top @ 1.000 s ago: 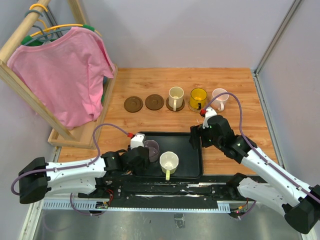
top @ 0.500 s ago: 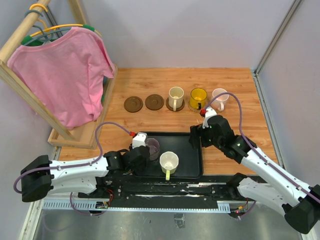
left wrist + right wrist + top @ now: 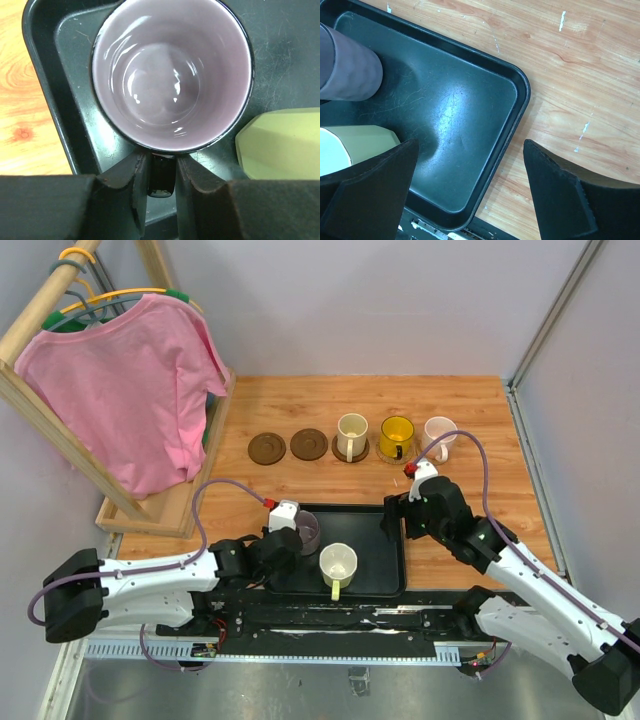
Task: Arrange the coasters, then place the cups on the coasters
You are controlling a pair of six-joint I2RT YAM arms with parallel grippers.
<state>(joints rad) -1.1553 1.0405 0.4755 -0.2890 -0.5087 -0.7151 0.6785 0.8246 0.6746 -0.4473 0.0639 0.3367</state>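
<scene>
The grey-lilac cup (image 3: 306,531) (image 3: 172,75) stands at the left of the black tray (image 3: 372,540). My left gripper (image 3: 289,543) (image 3: 161,172) is shut on its dark handle (image 3: 161,176), one finger on each side. A white cup with a yellowish handle (image 3: 338,563) (image 3: 280,140) stands beside it in the tray. My right gripper (image 3: 394,516) (image 3: 470,145) hangs open and empty over the tray's right rim (image 3: 517,107). Further back, the cream cup (image 3: 351,436), amber cup (image 3: 396,437) and pink cup (image 3: 439,432) stand in a row, the first two on coasters. Two dark brown coasters (image 3: 266,448) (image 3: 309,444) lie bare to their left.
A wooden rack (image 3: 160,510) with a pink shirt (image 3: 120,380) on a hanger fills the left side. Walls close in the table at the back and right. A metal rail (image 3: 300,620) runs along the near edge.
My left gripper has edged forward to the lilac cup and its jaws have narrowed onto the handle. The right arm has drifted slightly right, jaws unchanged.
</scene>
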